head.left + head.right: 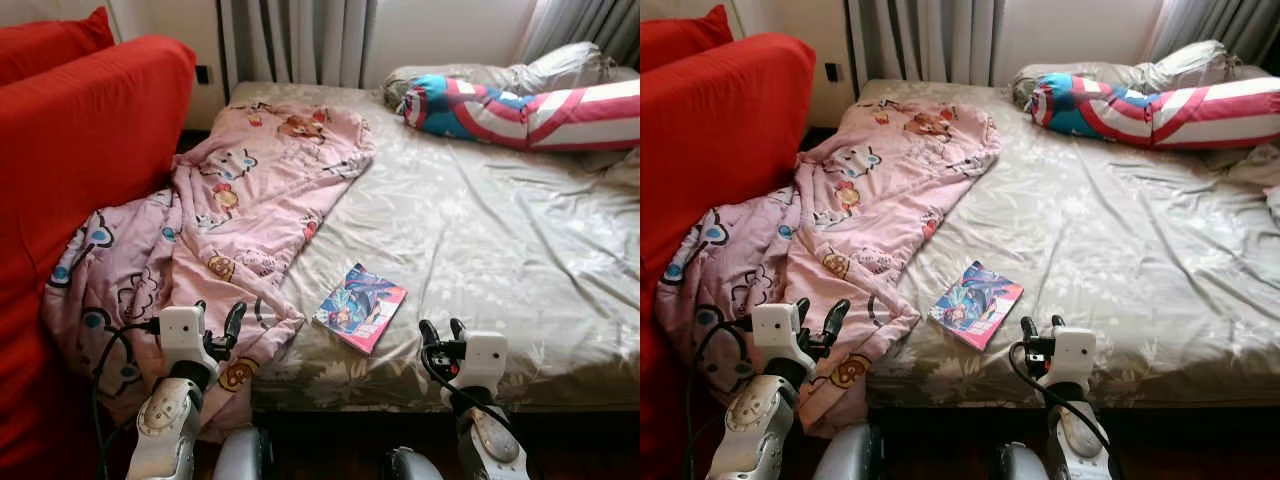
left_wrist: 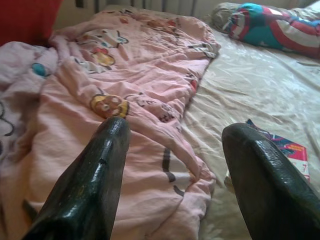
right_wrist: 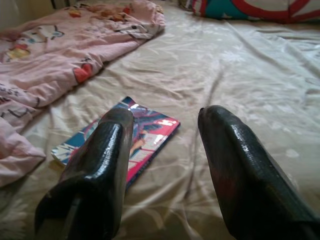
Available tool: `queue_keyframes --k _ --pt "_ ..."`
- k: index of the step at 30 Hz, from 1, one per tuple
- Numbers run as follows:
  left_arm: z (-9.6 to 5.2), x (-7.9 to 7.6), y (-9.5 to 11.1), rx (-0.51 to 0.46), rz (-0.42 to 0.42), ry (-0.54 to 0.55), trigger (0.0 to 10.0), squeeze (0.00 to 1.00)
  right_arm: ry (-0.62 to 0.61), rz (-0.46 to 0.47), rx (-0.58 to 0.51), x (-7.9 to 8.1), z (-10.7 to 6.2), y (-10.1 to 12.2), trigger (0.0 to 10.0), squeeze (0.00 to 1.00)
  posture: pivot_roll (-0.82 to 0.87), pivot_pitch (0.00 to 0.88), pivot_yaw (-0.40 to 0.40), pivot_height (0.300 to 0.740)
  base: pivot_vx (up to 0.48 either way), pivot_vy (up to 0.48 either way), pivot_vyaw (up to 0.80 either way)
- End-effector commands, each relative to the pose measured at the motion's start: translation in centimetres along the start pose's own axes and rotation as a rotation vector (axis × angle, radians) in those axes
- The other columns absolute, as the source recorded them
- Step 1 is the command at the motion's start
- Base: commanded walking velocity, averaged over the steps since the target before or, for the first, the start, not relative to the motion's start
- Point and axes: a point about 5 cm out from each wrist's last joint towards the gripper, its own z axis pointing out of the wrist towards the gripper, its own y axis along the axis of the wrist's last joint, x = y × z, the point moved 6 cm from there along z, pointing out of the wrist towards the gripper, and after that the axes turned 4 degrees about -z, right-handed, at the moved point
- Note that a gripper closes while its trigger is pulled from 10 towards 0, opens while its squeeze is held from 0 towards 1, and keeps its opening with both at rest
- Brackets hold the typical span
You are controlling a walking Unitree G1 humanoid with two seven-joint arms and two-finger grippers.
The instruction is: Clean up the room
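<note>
- Lying flat near the foot edge of the bed (image 1: 470, 250), a colourful book (image 1: 360, 306) rests on the beige floral sheet, just beside the hem of a pink cartoon-print blanket (image 1: 230, 220).
- The blanket is rumpled, spread over the bed's left side and spilling over its edge against a red sofa (image 1: 80, 140).
- The right gripper (image 1: 443, 331) hovers just short of the book, fingers parted and holding nothing.
- The left gripper (image 1: 220, 325) hangs over the blanket's lower corner, fingers spread wide, empty.
- A striped red, white and blue bolster (image 1: 520, 105) lies at the head, near grey curtains (image 1: 295, 40).
</note>
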Motion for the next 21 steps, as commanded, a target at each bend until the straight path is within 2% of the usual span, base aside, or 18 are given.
queue_keyframes --k 1,21 --pt "0.13 -0.03 0.3 -0.005 -0.002 -0.001 10.0 0.0 -0.008 0.008 -0.005 -0.23 -0.01 0.11 10.0 0.0 -0.05 0.071 -0.049 0.616 0.0 0.0 0.0" --pt "0.08 -0.19 0.18 0.004 -0.002 -0.011 10.0 0.0 -0.003 0.01 -0.006 -0.05 -0.08 0.08 10.0 0.0 -0.04 0.073 -0.047 0.616 0.0 0.0 0.0"
